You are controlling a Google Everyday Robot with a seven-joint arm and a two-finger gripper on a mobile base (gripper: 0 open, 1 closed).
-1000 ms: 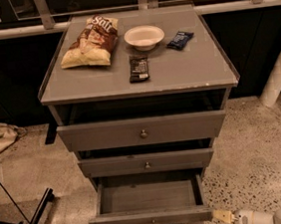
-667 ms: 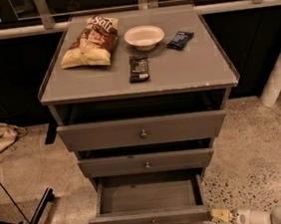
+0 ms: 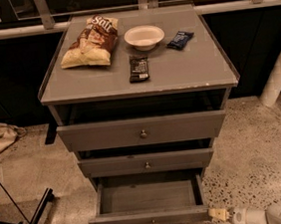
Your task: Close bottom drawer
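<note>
At the foot of the cabinet, the bottom drawer [image 3: 141, 218] stands pulled well out, its bare inside open to view and its front far forward of the two drawers above. The task looks barely begun: the whole push home is left. The end effector [image 3: 218, 214] sits low at the picture's lower right, just beside the right end of the drawer front and at about the same height. I cannot tell whether it touches the wood, but it is pressed together. It is off to the side of the front, not squarely before it, so by my judgement it needs to come round onto the front face, near the knob [image 3: 153, 223], before a straight push inward can work. A shove at the corner could skew the drawer in its runners. The middle drawer [image 3: 111, 166] and top drawer [image 3: 98, 135] also stand a little out, overhanging the back of the bottom one, so the arm should stay low under their fronts. The floor [image 3: 256, 162] to the right gives the arm open room. On the left a black stand [image 3: 34, 218] leans near the cabinet's corner. The bag [image 3: 90, 41], bowl [image 3: 144, 36] and two bars on the counter [image 3: 196, 65] are well clear of the work.
</note>
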